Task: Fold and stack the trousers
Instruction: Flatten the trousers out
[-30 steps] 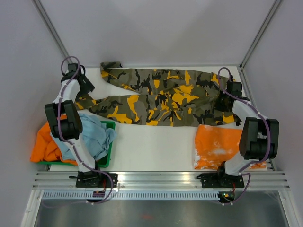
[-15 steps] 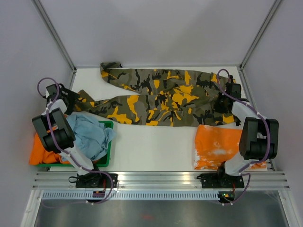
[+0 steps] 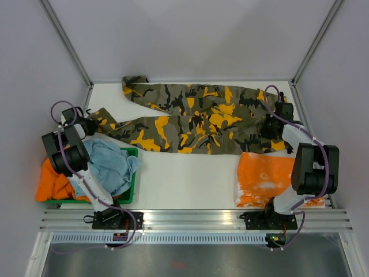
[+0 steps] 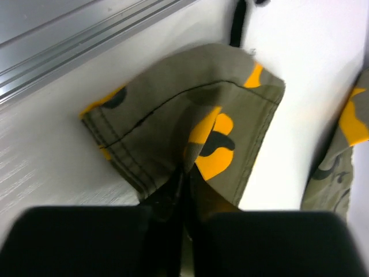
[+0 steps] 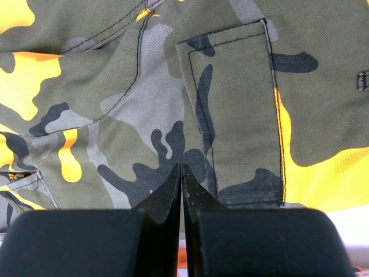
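The white table (image 3: 190, 184) carries the trousers (image 3: 196, 118), spread flat between the two sets of jaws, with the waist at the right jaws and the two legs running off toward the left ones.

A tie-dyed orange cloth (image 3: 268, 176) lies just nearer the bases than the right jaws, touching the trousers' waist edge. A green bin (image 3: 133, 152) sits just on the near side of the left jaws, with a blue cloth (image 3: 109, 164) heaped in it and another orange cloth (image 3: 52, 179) hanging over its outer side.

The left gripper (image 4: 184, 173) is clenched on the hem of the nearer trouser leg, and the cloth puckers up into its tips. The right gripper (image 5: 180, 170) has its jaws pressed together over the trousers beside a pocket, in from the waist edge; I cannot tell whether cloth is caught between them.
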### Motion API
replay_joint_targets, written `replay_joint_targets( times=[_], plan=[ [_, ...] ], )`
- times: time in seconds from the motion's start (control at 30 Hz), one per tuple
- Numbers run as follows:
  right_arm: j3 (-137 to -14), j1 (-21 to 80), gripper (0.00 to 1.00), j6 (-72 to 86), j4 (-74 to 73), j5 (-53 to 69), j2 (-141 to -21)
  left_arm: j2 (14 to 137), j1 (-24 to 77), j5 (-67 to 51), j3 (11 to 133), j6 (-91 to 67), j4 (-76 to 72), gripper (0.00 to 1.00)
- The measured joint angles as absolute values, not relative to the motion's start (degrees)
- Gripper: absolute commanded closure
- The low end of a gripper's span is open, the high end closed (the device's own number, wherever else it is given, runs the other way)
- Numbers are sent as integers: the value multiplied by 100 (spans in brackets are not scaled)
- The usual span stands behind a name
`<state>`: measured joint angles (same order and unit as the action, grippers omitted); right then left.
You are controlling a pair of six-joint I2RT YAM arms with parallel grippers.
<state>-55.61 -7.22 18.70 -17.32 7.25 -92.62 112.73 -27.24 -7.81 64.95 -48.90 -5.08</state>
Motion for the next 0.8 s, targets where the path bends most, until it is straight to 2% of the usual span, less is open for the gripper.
replay_joint_targets(
  times=[0.13, 0.23, 0.47, 0.57, 0.67, 0.7, 0.73, 0.77, 0.8],
  plan=[
    [-5561, -722, 94, 1872, -1756, 720, -9262, 11190, -2724, -563, 6499, -4856, -215, 98],
    [-5561, -722, 94, 1870, -1763, 705, -9264, 10836, -2718, -97, 6711, -4694, 611, 98],
    [-5564, -722, 94, 1870, -1721, 705, -9421, 8984, -2329, 1391, 7406, -3916, 2270, 98],
    [-5564, -722, 94, 1868, -1715, 731, -9642, 8997, -2056, 1951, 8355, -3540, 3039, 98],
    [-5564, -722, 94, 1870, -1712, 786, -9808, 10232, -1977, 2257, 10248, -3398, 4014, 95],
    [-5564, -722, 94, 1870, -1710, 801, -9826, 10608, -1981, 2307, 10619, -3395, 4141, 93],
    [-5564, -716, 94, 1870, -1706, 821, -9835, 11074, -1990, 2368, 10965, -3398, 4318, 85],
    [-5566, -709, 94, 1870, -1704, 832, -9835, 11493, -2001, 2405, 11187, -3400, 4493, 72],
    [-5570, -707, 94, 1870, -1688, 836, -9835, 11896, -2010, 2416, 11362, -3424, 4709, 45]
  ],
)
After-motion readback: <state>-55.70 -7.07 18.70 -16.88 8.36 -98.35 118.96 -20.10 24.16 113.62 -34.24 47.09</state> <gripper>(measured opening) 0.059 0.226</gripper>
